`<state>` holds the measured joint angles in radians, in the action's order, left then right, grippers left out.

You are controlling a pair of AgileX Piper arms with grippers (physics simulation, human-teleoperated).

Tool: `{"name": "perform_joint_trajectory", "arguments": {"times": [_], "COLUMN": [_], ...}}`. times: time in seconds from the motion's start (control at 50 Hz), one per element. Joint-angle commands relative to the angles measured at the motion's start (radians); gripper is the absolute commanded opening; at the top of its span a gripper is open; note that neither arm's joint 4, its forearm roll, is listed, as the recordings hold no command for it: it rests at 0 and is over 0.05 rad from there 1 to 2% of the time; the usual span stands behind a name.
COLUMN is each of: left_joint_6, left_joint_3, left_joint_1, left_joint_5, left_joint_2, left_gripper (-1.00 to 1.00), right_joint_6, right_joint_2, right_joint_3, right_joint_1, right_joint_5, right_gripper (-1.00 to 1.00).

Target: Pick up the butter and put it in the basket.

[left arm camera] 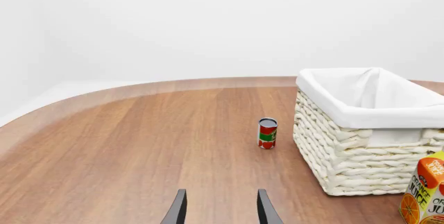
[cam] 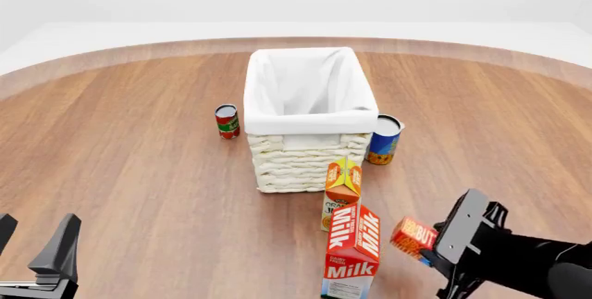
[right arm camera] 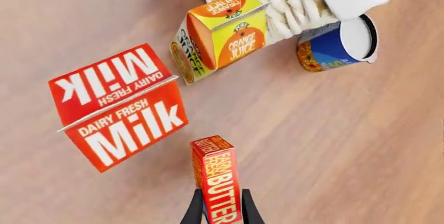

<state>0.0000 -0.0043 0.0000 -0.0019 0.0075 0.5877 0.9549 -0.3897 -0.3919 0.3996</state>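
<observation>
Right gripper [right arm camera: 222, 206] has its two dark fingers closed against the sides of the butter [right arm camera: 216, 180], holding the small box clear of the wooden table [cam: 120, 174] at the near right. In the front view the butter [cam: 414, 236] hangs just right of the milk carton [cam: 353, 250]. Left gripper [left arm camera: 220, 208] sits low at the near left, fingers spread apart with nothing between them.

Between the butter and the basket [cam: 306, 160] stand the milk carton and, just behind it, the orange juice carton [cam: 342, 182], which is close against the basket's near wall. A blue and orange can [cam: 384, 139] stands by the basket's right near corner; a small red can [cam: 227, 121] stands left of the basket, slightly apart.

Readable print: "FARM FRESH BUTTER" on the box, "DAIRY FRESH Milk" on the red carton, "ORANGE JUICE" on the yellow one. Lettering on both cans is too small to read.
</observation>
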Motion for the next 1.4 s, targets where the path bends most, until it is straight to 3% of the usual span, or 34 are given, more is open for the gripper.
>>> {"name": "perform_joint_trajectory", "arguments": {"times": [0.02,0.08,0.48,0.62,1.0,1.4], "left_joint_6": [0.000,0.000,0.000,0.000,0.000,0.000], "left_joint_3": [0.000,0.000,0.000,0.000,0.000,0.000], "left_joint_1": [0.000,0.000,0.000,0.000,0.000,0.000], "left_joint_5": [0.000,0.000,0.000,0.000,0.000,0.000], "left_joint_2": [0.000,0.000,0.000,0.000,0.000,0.000], "left_gripper": [1.00,1.00,1.00,1.00,1.00,1.00], "right_joint_6": [-0.120,-0.166,-0.179,-0.307,-0.398,-0.426], "right_joint_2": [-0.118,-0.160,-0.225,-0.341,-0.370,-0.326], "right_joint_3": [-0.008,-0.006,-0.006,-0.064,-0.138,-0.214], "right_joint_1": [-0.024,-0.046,-0.003,-0.063,-0.088,-0.103], "right_joint_5": [0.026,0.051,0.068,0.167,0.166,0.065], "right_gripper": [-1.00,-1.00,-1.00,-1.00,-1.00,-1.00]}}
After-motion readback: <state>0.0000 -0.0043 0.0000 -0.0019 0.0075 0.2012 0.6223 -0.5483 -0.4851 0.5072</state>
